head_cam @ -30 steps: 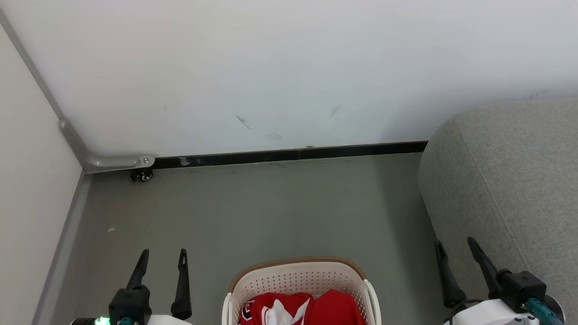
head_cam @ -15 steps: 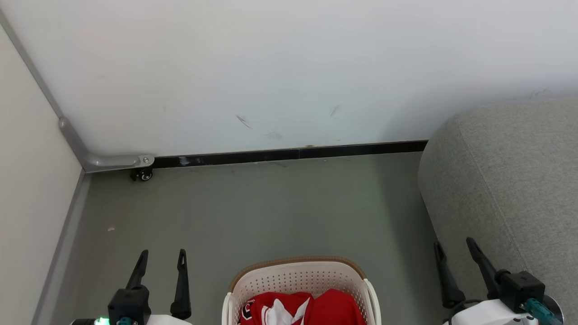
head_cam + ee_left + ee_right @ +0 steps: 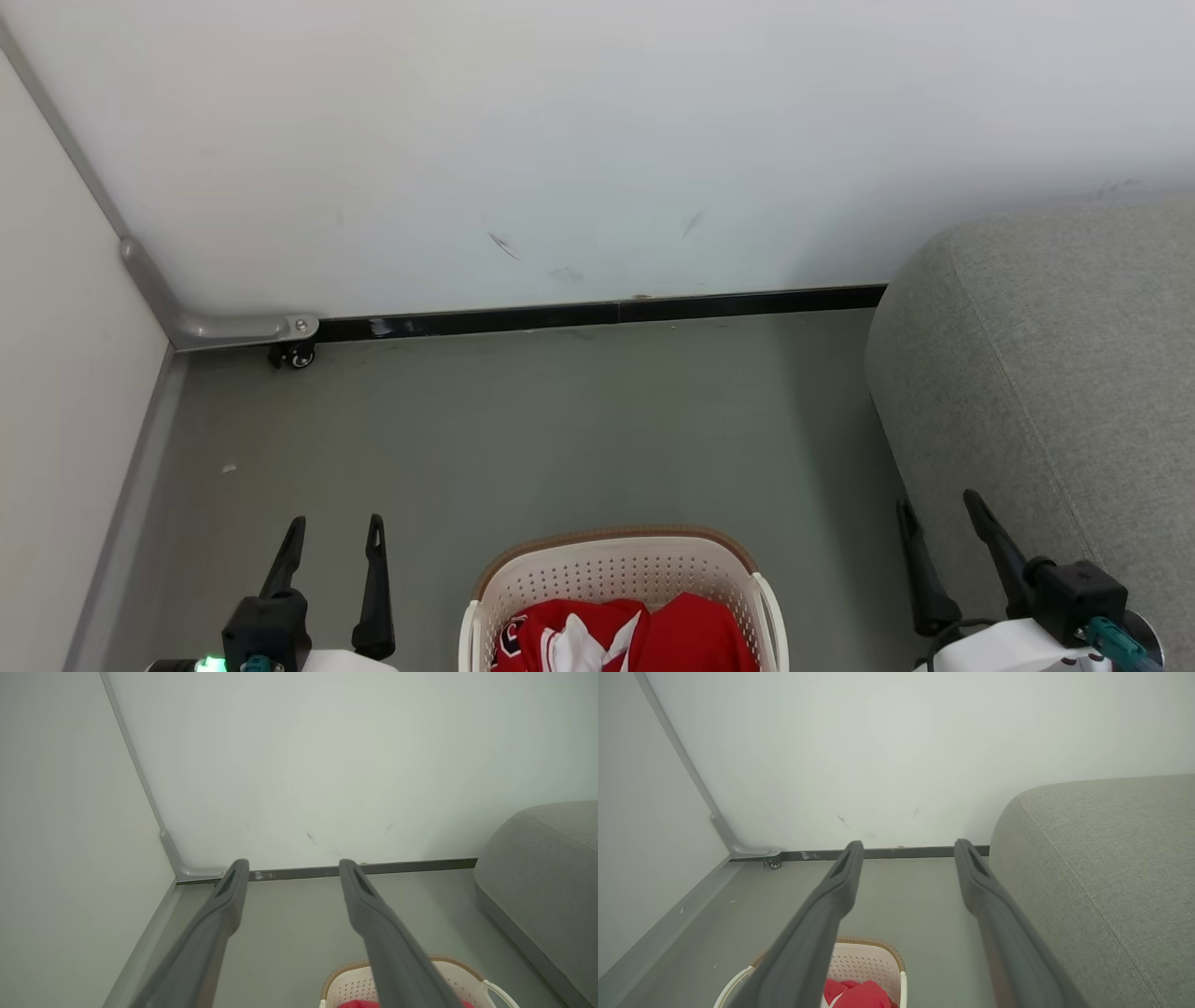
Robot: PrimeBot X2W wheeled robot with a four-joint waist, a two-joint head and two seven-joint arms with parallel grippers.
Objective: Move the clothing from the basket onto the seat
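Note:
The red clothing (image 3: 616, 639) with white trim lies bunched inside the cream basket (image 3: 616, 560), which stands on the floor at the bottom centre of the head view. The grey seat (image 3: 1055, 373) rises at the right. My left gripper (image 3: 336, 532) hangs open to the left of the basket, nothing between its fingers. To the basket's right, beside the seat's edge, my right gripper (image 3: 938, 513) is open too. The wrist views show the basket (image 3: 448, 970) (image 3: 873, 961), the clothing (image 3: 854, 994) and the seat (image 3: 542, 868) (image 3: 1101, 858) beyond each gripper's spread fingers (image 3: 292, 864) (image 3: 908, 845).
A white wall (image 3: 597, 140) with a black skirting strip (image 3: 597, 313) closes the far side. A pale panel (image 3: 56, 373) with a grey frame and a small caster wheel (image 3: 297, 355) stands at the left. Grey floor (image 3: 523, 429) lies between basket and wall.
The head view has shifted slightly, so the scene sits a little higher in the frame. Both grippers stay open in place, and the clothing has not moved.

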